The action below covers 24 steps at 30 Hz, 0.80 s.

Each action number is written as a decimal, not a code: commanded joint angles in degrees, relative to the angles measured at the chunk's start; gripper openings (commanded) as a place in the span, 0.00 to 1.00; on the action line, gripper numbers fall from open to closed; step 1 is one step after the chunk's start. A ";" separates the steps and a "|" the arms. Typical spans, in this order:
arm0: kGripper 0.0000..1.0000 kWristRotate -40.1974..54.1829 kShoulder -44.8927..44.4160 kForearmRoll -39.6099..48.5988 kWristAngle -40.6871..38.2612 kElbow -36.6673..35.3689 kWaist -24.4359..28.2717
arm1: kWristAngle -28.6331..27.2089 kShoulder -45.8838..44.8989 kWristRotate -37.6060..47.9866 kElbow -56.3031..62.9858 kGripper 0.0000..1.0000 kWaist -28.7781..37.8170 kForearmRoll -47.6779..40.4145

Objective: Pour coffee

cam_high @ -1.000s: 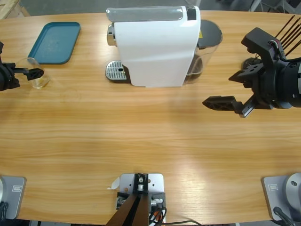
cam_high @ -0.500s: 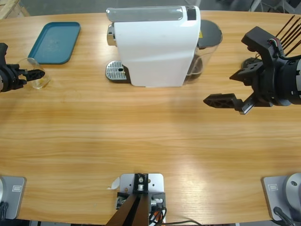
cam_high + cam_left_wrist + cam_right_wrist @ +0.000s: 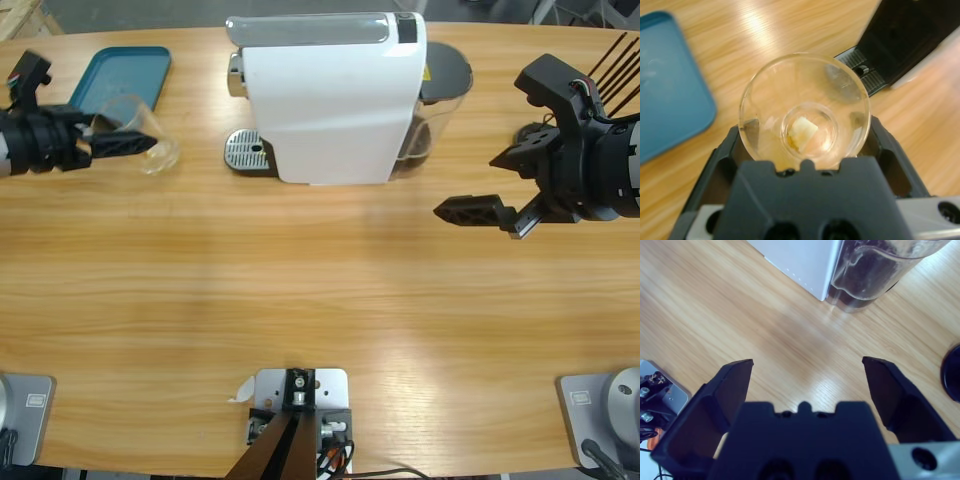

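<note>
High view: long wooden table (image 3: 320, 330), white coffee machine (image 3: 330, 95) at the back centre, teal tray (image 3: 105, 75) at the back left.
Left gripper (image 3: 125, 143): comes in from the left edge, jaws clamped on a clear glass (image 3: 148, 140), one jaw on each side of it.
Glass: tilted, lying along the gripper line with its mouth toward the arm, between the tray and the machine's metal drip grate (image 3: 247, 152); whether it touches the table can't be told.
Left wrist view: looks straight down the mouth of the glass (image 3: 805, 112); tray (image 3: 670, 80) to the left, drip grate (image 3: 867, 75) and the machine's dark front to the upper right.
Coffee (image 3: 802, 132): none in the glass; table wood shows through its clear bottom, with a light patch in the middle.
Right gripper (image 3: 505, 190): on the right side of the table, jaws spread wide, holding nothing, well apart from the glass.
Right wrist view: wide jaws over bare wood; corner of the machine (image 3: 805, 262) and its clear water tank (image 3: 880, 270) at the top.
Water tank: sits against the machine's right side.
</note>
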 commanded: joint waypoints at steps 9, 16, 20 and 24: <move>0.28 16.14 18.90 34.19 6.42 -31.06 -7.17 | 2.74 1.15 -1.71 2.26 1.00 -2.41 -1.42; 0.29 17.69 19.25 32.99 5.84 -31.32 -9.38 | 3.39 1.96 -2.22 2.19 0.99 -3.25 -1.42; 0.29 17.99 17.55 32.32 6.05 -32.04 -9.77 | 3.77 2.44 -2.33 2.10 0.99 -3.50 -1.50; 0.29 18.85 17.16 32.18 7.53 -32.83 -9.75 | 3.91 2.74 -2.50 2.10 0.99 -3.83 -1.64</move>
